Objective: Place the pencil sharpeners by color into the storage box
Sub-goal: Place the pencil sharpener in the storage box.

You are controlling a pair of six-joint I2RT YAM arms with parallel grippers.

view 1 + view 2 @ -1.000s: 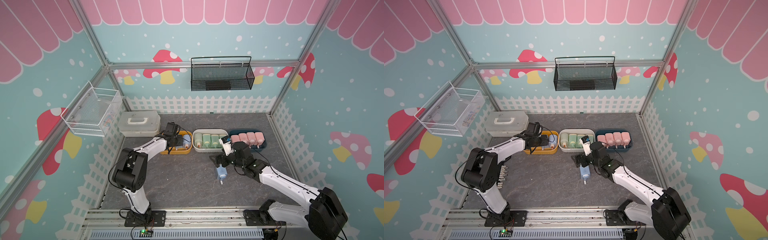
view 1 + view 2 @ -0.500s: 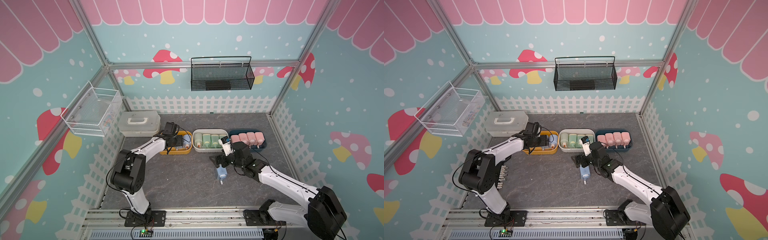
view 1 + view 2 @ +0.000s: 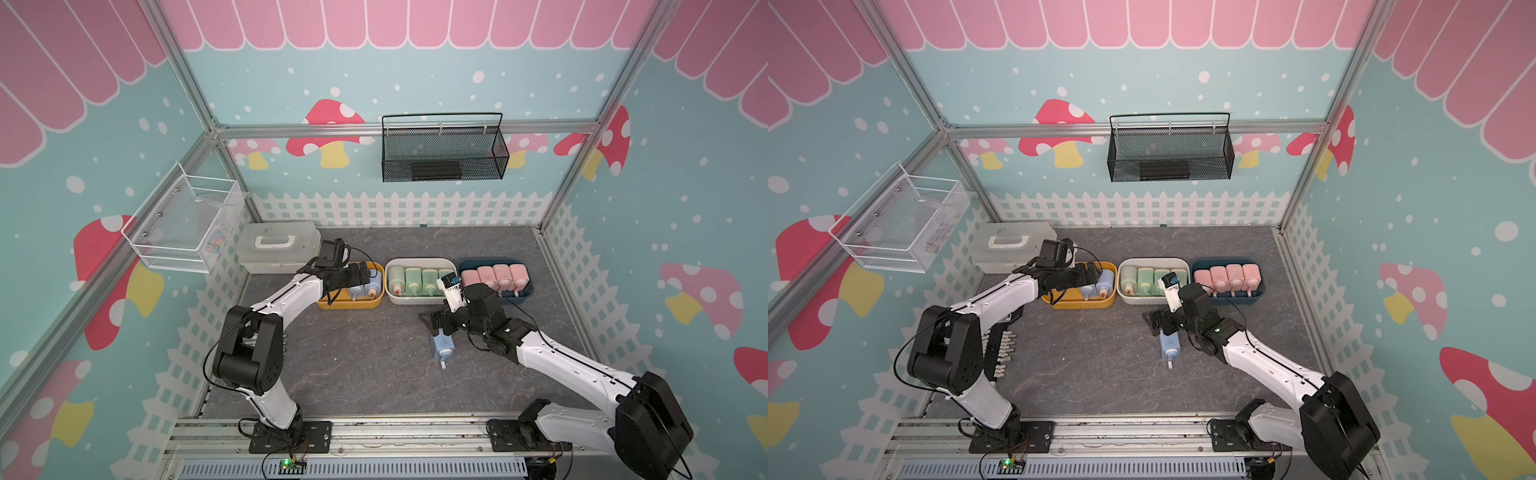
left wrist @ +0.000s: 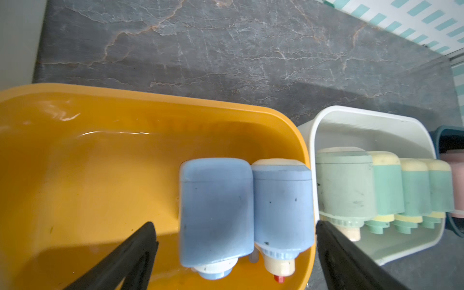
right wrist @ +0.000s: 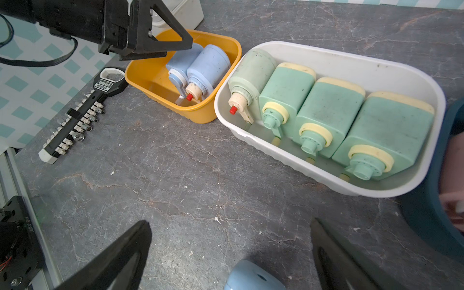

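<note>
**One blue sharpener loose on the table, both claws spread**

We see the loose blue sharpener (image 3: 443, 347) lying on its side on the grey marbled table (image 3: 353, 374). Its cream crank stub points toward the front rail. The right claw (image 3: 438, 328) hangs over its far end. In the right wrist view the sharpener's rounded end shows at the frame edge between the two black fingers (image 5: 120, 253). That claw is spread wide and pinches nothing. It does not touch the sharpener.

The left claw (image 4: 234, 223) sits over the yellow tray (image 4: 150, 99) and is spread wide as well. It has one finger to each side of the two blue sharpeners (image 4: 216, 208). These lie side by side at the tray's end nearest the white tray (image 4: 371, 118). Nothing is pinched between the fingers.

The white tray holds four green sharpeners (image 5: 329, 110) in a row. The one nearest the yellow tray is paler and has a red-tipped stub. Next along, the dark blue tray (image 3: 521, 296) holds four pink sharpeners (image 3: 494, 276). The three trays stand in one line, close against each other.

The left arm's wrist and claw cover the free half of the yellow tray. A black-and-white bar tool (image 5: 75, 118) with side pegs lies on the table beside that tray. A white lidded case (image 3: 278, 247) stands just behind the left wrist. A black mesh basket (image 3: 442, 153) hangs on the back wall and a white wire basket (image 3: 183, 224) on the side wall.
</note>
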